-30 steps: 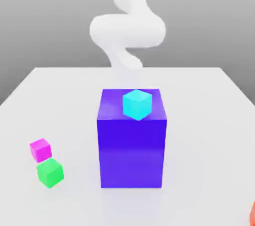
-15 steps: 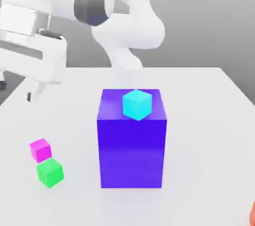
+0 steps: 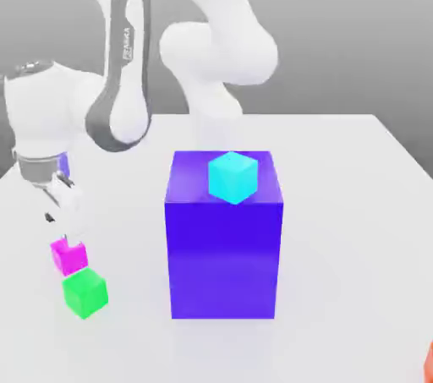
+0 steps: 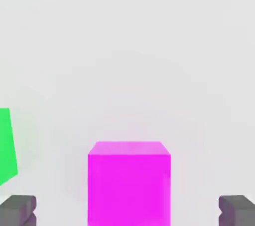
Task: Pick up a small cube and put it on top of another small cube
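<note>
The small magenta-pink cube (image 3: pixel 69 258) rests on the white table near the exterior view's left. My gripper (image 3: pixel 65 227) hangs just above it, pointing down. In the hand view the magenta cube (image 4: pixel 129 182) sits between my two dark fingertips (image 4: pixel 18 210), with a wide gap on each side and no contact. The gripper (image 4: pixel 127 211) is open. A green cube (image 3: pixel 84 292) lies just in front of the magenta one and shows beside it in the hand view (image 4: pixel 6 145).
A big blue-purple block (image 3: pixel 224 246) stands mid-table with a cyan cube (image 3: pixel 232 177) on top. A red object (image 3: pixel 429 363) pokes in at the exterior view's lower right corner. The arm's white links rise behind the block.
The arm has swung across and come down over the exterior view's left, bringing the gripper from high above the table to just over the magenta cube. No cube has moved.
</note>
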Robot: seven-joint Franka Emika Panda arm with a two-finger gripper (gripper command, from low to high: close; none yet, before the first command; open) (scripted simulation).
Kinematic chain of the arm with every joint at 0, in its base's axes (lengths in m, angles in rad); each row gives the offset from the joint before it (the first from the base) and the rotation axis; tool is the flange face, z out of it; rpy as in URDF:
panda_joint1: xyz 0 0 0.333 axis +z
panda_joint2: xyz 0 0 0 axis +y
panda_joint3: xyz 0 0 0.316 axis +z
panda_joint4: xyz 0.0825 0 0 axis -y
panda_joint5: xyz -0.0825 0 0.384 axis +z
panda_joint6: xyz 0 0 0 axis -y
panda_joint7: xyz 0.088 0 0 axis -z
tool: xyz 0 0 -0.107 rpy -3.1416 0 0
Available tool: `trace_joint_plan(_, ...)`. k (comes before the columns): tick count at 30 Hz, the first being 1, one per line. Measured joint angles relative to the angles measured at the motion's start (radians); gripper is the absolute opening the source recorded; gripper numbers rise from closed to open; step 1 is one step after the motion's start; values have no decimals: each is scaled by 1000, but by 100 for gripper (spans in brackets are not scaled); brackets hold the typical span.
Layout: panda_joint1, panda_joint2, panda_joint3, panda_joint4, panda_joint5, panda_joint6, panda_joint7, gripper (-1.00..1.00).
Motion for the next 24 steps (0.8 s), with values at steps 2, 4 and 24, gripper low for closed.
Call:
trace_joint_plan(2,-56,72,65,14,40,58,-32,0)
trace_joint_plan(4,-77,105,88,20,51,84,-43,-100)
trace_joint_plan(24,136,-213,79,74,-194,-284,36,-100)
